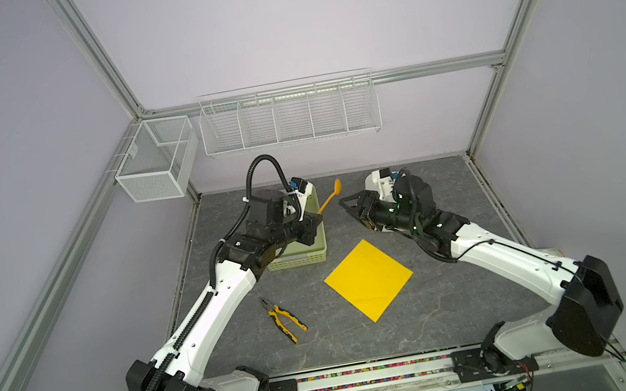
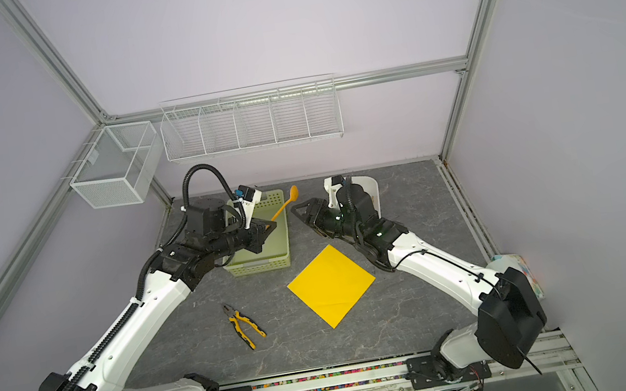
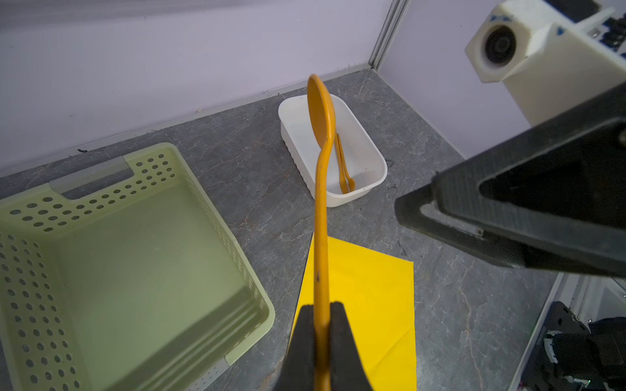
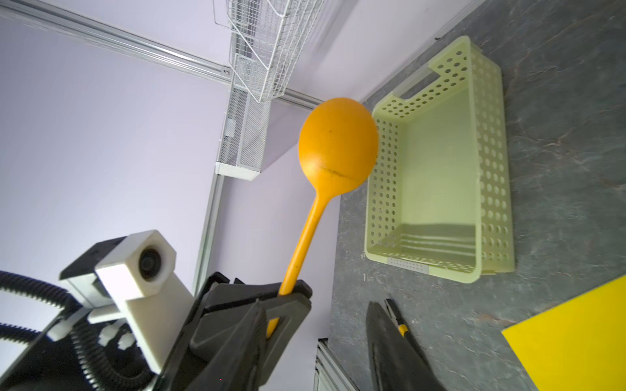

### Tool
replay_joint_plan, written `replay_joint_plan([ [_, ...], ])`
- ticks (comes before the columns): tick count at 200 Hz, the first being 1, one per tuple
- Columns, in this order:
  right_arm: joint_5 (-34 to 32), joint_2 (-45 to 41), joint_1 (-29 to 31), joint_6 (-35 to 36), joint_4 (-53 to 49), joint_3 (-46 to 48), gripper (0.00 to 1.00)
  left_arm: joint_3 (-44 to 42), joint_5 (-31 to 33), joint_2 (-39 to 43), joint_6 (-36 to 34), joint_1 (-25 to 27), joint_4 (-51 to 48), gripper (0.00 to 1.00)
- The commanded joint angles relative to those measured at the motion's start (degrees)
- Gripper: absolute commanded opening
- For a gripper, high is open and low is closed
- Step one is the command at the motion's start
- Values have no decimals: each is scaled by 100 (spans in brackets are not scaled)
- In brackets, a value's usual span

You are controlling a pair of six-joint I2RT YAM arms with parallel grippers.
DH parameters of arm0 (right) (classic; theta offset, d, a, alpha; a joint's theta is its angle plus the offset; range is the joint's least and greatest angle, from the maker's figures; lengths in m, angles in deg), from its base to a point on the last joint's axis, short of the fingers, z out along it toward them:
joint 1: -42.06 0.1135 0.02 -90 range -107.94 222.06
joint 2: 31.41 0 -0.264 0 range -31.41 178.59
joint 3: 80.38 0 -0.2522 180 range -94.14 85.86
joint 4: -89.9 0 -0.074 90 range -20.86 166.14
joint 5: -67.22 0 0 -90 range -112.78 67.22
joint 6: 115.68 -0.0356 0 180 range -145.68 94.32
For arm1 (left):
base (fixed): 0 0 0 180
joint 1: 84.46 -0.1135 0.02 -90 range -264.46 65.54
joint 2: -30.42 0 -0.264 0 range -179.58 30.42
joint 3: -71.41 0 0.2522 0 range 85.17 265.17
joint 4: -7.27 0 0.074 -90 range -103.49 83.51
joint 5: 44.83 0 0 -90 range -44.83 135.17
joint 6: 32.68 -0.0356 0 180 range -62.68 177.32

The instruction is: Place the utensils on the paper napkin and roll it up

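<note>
An orange spoon [image 1: 329,198] [image 2: 283,207] is held up in the air by its handle, bowl [image 4: 338,142] pointing away. My left gripper [image 3: 321,311] [image 1: 316,218] is shut on that handle, above the right side of the green basket. My right gripper [image 1: 351,209] [image 2: 306,216] stands open just right of the spoon, apart from it. Both of its fingers [image 4: 389,345] show in the right wrist view. The yellow paper napkin [image 1: 369,278] [image 2: 331,284] [image 3: 372,298] lies flat on the table in front of both grippers. A second orange utensil [image 3: 343,169] lies in a white tub.
The pale green perforated basket [image 1: 299,258] [image 3: 101,210] stands empty under the left arm. The white tub [image 3: 338,203] [image 2: 374,191] sits at the back, behind the right arm. Yellow-and-black pliers [image 1: 285,318] [image 2: 244,324] lie left of the napkin. Wire racks [image 1: 291,115] hang on the back wall.
</note>
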Motion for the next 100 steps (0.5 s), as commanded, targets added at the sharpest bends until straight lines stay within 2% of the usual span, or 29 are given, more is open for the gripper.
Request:
replay_joint_plan([
  [1,70,260,71,-761,857,0,47,-96,15,126,96,38,430,0],
  [43,-64,699,63,-1029,869,-310,41,-188,75,159,114,46,451,0],
  [78,-61,1005,63,-1197,1287,-387,31,-376,1,183,226,54,634,0],
  [100,-145,1033,63,-1326,1622,-258,28,-439,0,215,272,64,671,0],
])
